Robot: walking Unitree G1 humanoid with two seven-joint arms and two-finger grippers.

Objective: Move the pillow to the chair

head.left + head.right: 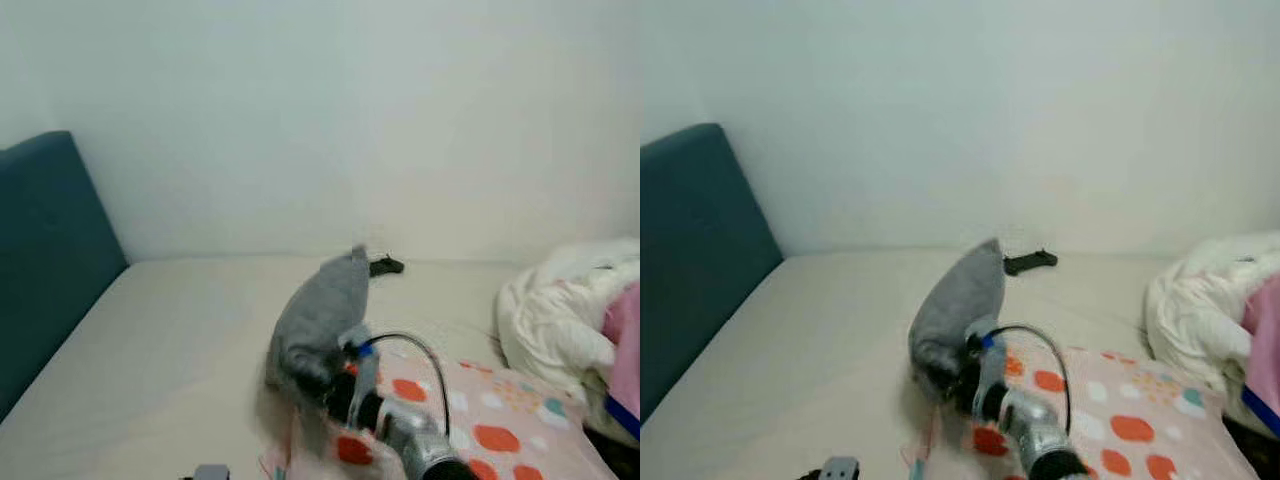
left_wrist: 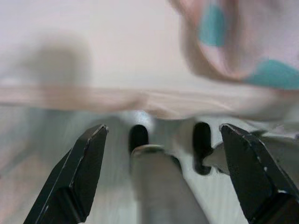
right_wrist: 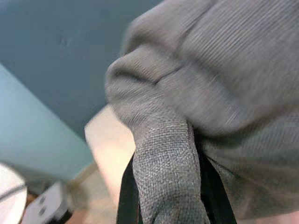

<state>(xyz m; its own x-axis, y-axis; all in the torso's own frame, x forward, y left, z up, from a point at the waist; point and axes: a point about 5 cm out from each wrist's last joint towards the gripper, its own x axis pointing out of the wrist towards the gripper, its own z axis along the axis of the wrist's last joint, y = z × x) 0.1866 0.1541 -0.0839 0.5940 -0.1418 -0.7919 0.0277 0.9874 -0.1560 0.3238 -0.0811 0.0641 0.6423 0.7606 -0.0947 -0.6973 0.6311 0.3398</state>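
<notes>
At the bottom of the frame, low centre-right, the right gripper (image 1: 318, 378) has its 2 black fingers (image 3: 128, 191) clamped on a bunched corner of the grey pillow (image 1: 322, 315). Pinching a fold of fabric is probably the surest hold for thin fingers on something this soft. The pillow hangs up and away from that pinch toward mid-frame, its far tip raised, apparently lifted partly off the bed (image 1: 170, 350). The left gripper (image 2: 161, 158) sits lower (its wrist view is blurred), fingers spread apart with nothing between them, pointed at the bed's edge.

Counting outward: 1 dotted pink blanket (image 1: 500, 420) at lower right under the arm, 1 rumpled white duvet (image 1: 560, 315) at the right edge, 1 small dark object (image 1: 385, 266) by the wall, 1 teal headboard (image 1: 45, 250) at far left. I see 1 pillow and 0 chairs, so carrying comes next.
</notes>
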